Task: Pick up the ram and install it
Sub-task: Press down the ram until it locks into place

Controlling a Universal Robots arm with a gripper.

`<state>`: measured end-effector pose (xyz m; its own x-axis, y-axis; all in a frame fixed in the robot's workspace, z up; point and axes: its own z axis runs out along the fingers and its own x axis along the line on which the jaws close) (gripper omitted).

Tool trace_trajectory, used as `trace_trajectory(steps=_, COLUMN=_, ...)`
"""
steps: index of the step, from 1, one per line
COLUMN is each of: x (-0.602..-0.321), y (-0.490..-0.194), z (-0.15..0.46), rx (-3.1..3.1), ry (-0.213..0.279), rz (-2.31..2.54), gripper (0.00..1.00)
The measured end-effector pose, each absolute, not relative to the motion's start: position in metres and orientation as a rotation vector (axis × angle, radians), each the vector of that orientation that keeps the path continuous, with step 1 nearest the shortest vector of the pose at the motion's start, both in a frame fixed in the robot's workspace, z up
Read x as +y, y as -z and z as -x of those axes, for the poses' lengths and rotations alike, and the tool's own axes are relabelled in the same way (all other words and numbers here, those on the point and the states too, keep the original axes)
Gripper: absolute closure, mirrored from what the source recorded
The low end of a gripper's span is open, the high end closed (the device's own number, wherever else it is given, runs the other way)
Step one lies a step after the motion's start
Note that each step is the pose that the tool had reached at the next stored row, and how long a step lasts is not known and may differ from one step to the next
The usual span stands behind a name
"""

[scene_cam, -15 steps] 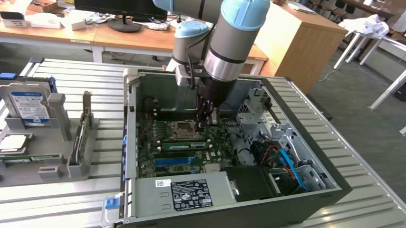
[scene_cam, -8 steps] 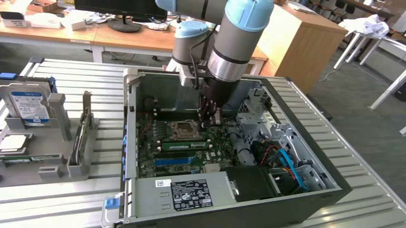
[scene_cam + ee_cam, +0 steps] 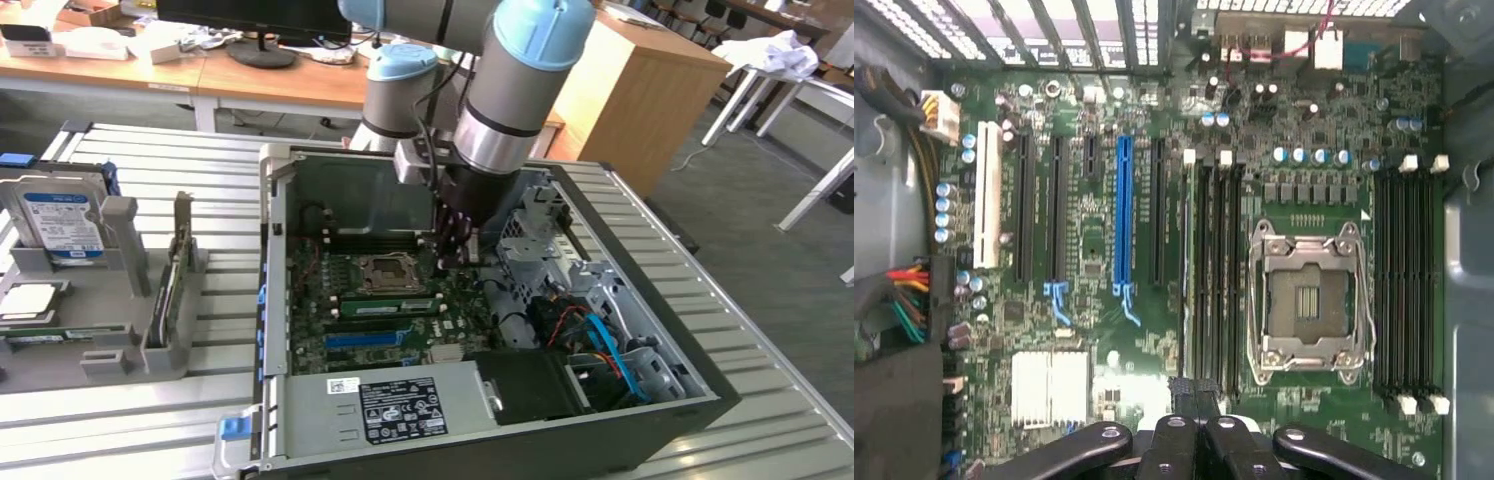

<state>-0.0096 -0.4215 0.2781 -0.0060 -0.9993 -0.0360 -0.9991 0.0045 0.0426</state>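
**Jaws closed with nothing between them, low inside the open computer**

At the exterior view's left, a grey rack point(image 3: 120, 350) stands on the slatted metal table point(image 3: 147, 150) and carries a hard drive point(image 3: 60, 222) upright. To the right of it lies the open computer case point(image 3: 274, 260), with the green motherboard point(image 3: 327, 345) on its floor. In the middle of the frame the ram point(image 3: 387, 305) stands on its edge in a slot. It is between the processor socket point(image 3: 387, 270), above it in the frame, and the blue slot strip point(image 3: 363, 340), below it. Just up and right of the ram's end, the gripper point(image 3: 451, 262) hangs straight down from the arm, its tips close over the board. Whether they touch the ram, I cannot tell. In the wrist view the black fingers point(image 3: 1226, 450) are pressed together over the memory slots beside the socket. At the lower right of the case run blue cables point(image 3: 607, 340).
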Motion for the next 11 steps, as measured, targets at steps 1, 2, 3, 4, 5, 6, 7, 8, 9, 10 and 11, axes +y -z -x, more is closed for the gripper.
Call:
trace_trajectory(steps=1, x=-0.4218, y=-0.2781, z=0.0078, rx=-2.223, ry=0.087, rz=-2.212, gripper=0.89)
trace_trajectory(steps=2, x=-0.422, y=-0.2781, z=0.006, rx=-2.222, ry=0.087, rz=-2.212, gripper=0.89)
trace_trajectory(steps=3, x=-0.4222, y=-0.2781, z=0.0042, rx=-2.222, ry=0.087, rz=-2.213, gripper=0.89)
trace_trajectory(steps=4, x=-0.4223, y=-0.2781, z=0.0028, rx=-2.221, ry=0.087, rz=-2.213, gripper=0.89)
trace_trajectory(steps=5, x=-0.4224, y=-0.2781, z=0.0015, rx=-2.221, ry=0.087, rz=-2.214, gripper=0.89)
trace_trajectory(steps=6, x=-0.4225, y=-0.2781, z=0.0007, rx=-2.22, ry=0.087, rz=-2.214, gripper=0.89)
trace_trajectory(steps=7, x=-0.4225, y=-0.2781, z=0.0003, rx=-2.22, ry=0.087, rz=-2.215, gripper=0.89)
trace_trajectory(steps=8, x=-0.4225, y=-0.2781, z=0.0003, rx=-2.22, ry=0.087, rz=-2.214, gripper=0.89)
trace_trajectory(steps=9, x=-0.4225, y=-0.2781, z=0.0003, rx=-2.22, ry=0.087, rz=-2.214, gripper=0.89)
trace_trajectory(steps=10, x=-0.4225, y=-0.2781, z=0.0003, rx=-2.22, ry=0.087, rz=-2.214, gripper=0.89)
trace_trajectory(steps=11, x=-0.4225, y=-0.2781, z=0.0003, rx=-2.22, ry=0.087, rz=-2.214, gripper=0.89)
